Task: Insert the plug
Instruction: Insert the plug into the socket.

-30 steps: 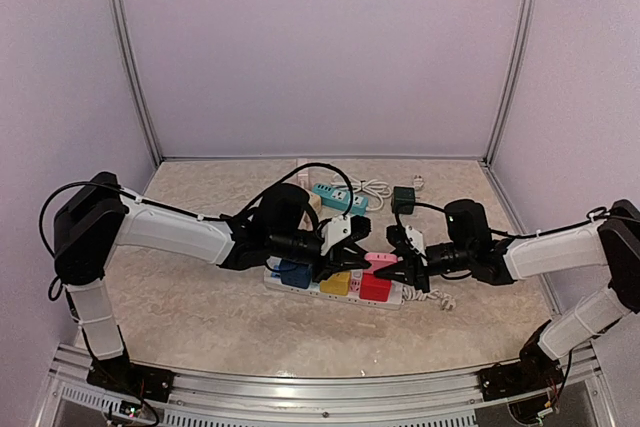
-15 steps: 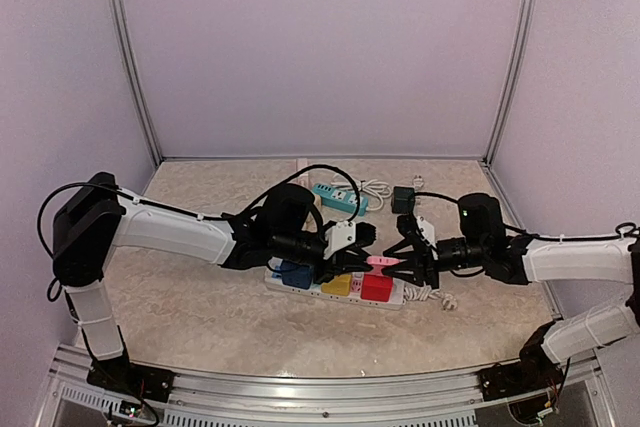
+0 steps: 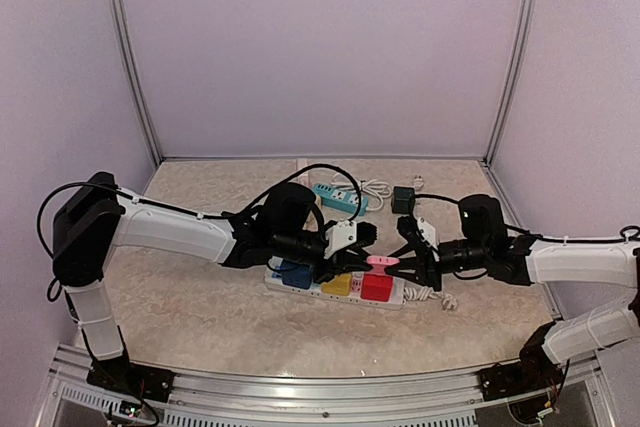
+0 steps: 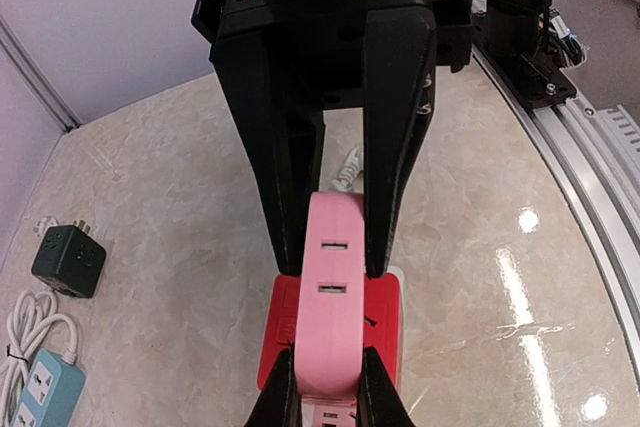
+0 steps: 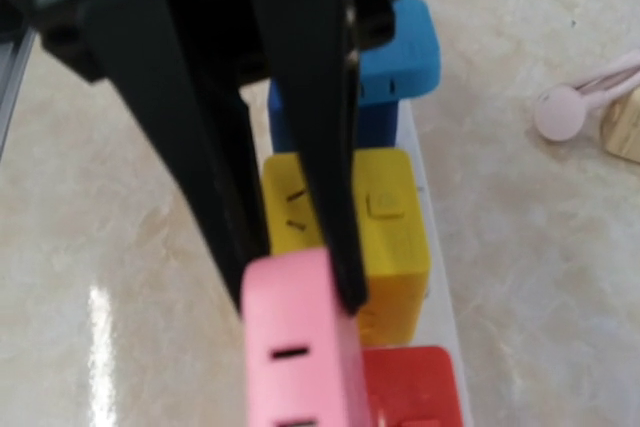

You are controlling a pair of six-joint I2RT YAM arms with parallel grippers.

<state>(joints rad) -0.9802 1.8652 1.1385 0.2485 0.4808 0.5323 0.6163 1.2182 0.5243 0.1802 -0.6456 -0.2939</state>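
Reaching in from the left, the left claw (image 4: 325, 402) is seen clamped on one end of the pink plug (image 4: 333, 337), which is pinched between its fingers. Below, the white power strip (image 3: 277, 280) is laid on the surface (image 3: 200, 307), with a blue cube (image 5: 400, 57), a yellow cube (image 5: 395, 217) and a red cube (image 4: 385, 312) seated along it in that order. The plug is held level just over the red cube. From the right, its other end is being closed on by the right claw (image 4: 335, 257), its fingers around it but not yet gripping.
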